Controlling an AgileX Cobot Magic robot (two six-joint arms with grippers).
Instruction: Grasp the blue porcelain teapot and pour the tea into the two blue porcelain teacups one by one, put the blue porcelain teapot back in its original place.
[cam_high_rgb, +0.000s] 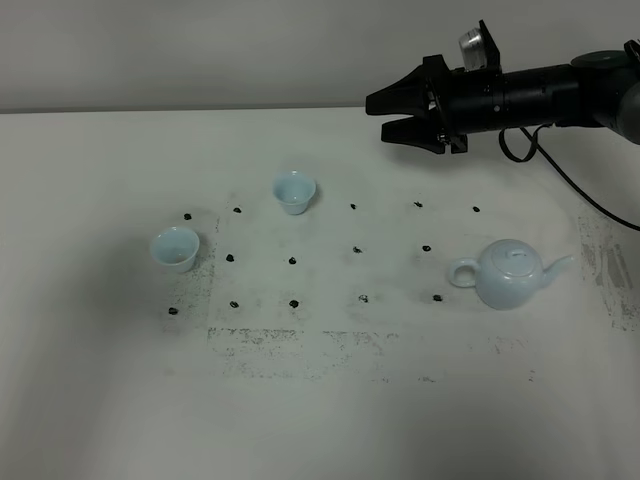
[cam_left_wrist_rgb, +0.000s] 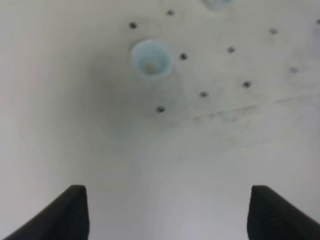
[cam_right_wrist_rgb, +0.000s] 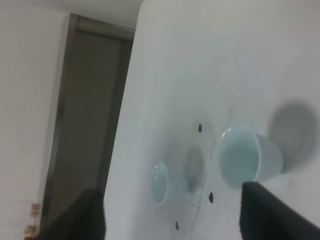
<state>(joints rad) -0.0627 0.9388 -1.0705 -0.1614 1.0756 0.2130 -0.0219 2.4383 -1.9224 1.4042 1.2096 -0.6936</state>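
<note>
**Status:** grasp not yet begun. The teapot (cam_high_rgb: 510, 273) stands upright on the worktop (cam_high_rgb: 100, 400), lid (cam_high_rgb: 517, 252) on and untouched. Its handle (cam_high_rgb: 462, 272) faces the cups and its spout (cam_high_rgb: 563, 265) points the other way. The far cup (cam_high_rgb: 175, 248) sits well apart from the teapot on the handle side. The near cup (cam_high_rgb: 294, 192) is closer to the teapot and set further back. Both are upright.

**Right end effector** (cam_high_rgb: 376, 117): jaws spread wide with nothing between them. It hangs in the air behind the teapot and well apart from it. Its wrist camera looks at the cups — the teapot is not in that view.

**Left end effector** (cam_left_wrist_rgb: 172, 220): jaws likewise wide and empty, high over the worktop. The teapot is outside its view, so I cannot place it against the pot.

**Hazards, as I judge them:**
- My right arm comes in from the spout side and the handle is a small loop opposite. A misjudged reach could strike the body or lid and shove the pot.
- The porcelain is glossy — a shallow pinch on the handle may let the pot swing or slip once lifted.
- The lid may only rest in place, so a steep tilt could drop it.
- The cups are small, so the spout could tip one or the stream could miss.
- Only the dots (cam_high_rgb: 437, 298) beside the teapot mark its return spot.
</note>
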